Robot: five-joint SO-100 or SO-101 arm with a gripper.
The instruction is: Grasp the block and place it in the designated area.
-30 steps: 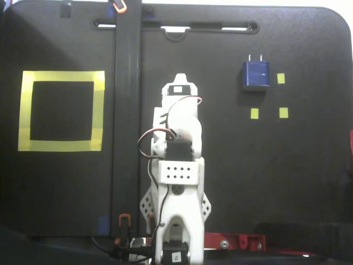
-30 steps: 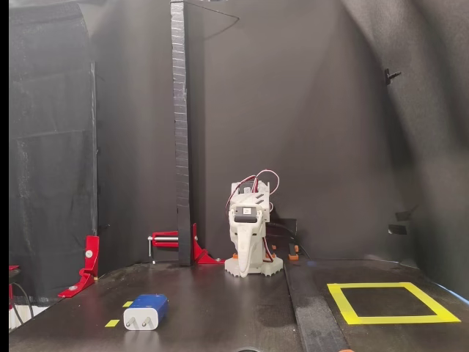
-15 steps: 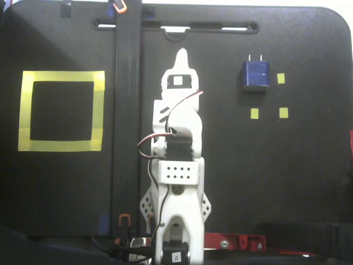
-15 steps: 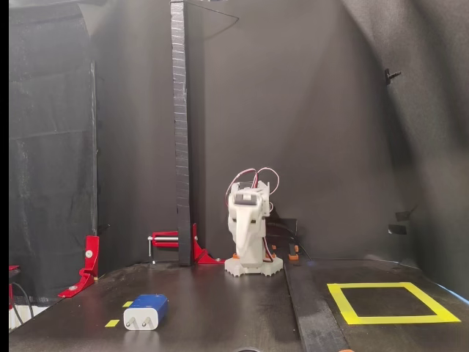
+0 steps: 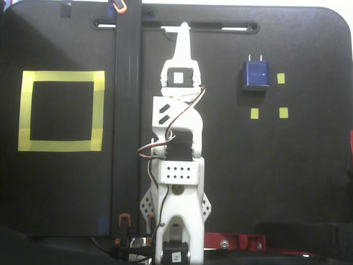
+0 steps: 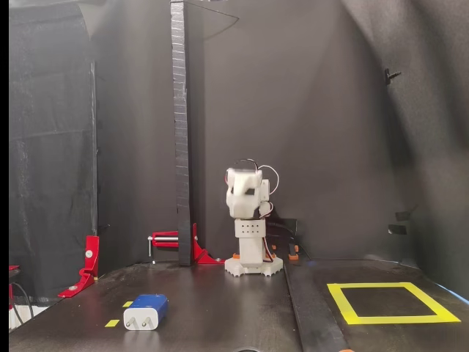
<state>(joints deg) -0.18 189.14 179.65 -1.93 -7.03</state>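
The block [image 5: 255, 74] is a dark-blue plug adapter lying flat on the black table, right of the arm in a fixed view, prongs pointing to the far edge. In the other fixed view it lies front left [image 6: 146, 312], prongs toward the camera. The designated area [image 5: 60, 110] is a yellow tape square on the opposite side, also visible front right [image 6: 392, 302]. My white gripper [image 5: 183, 30] is shut and empty, stretched along the table's midline between the two, well apart from both. The arm [image 6: 248, 213] reaches out level from the back.
Three small yellow markers [image 5: 281, 78] [image 5: 254, 113] [image 5: 283, 112] surround the block. A tall dark post [image 6: 179, 132] stands beside the arm, away from the tape square [image 5: 127, 121]. Red clamps [image 6: 172, 240] [image 6: 86, 264] sit at the back left. A slot [image 5: 226, 25] runs along the far edge.
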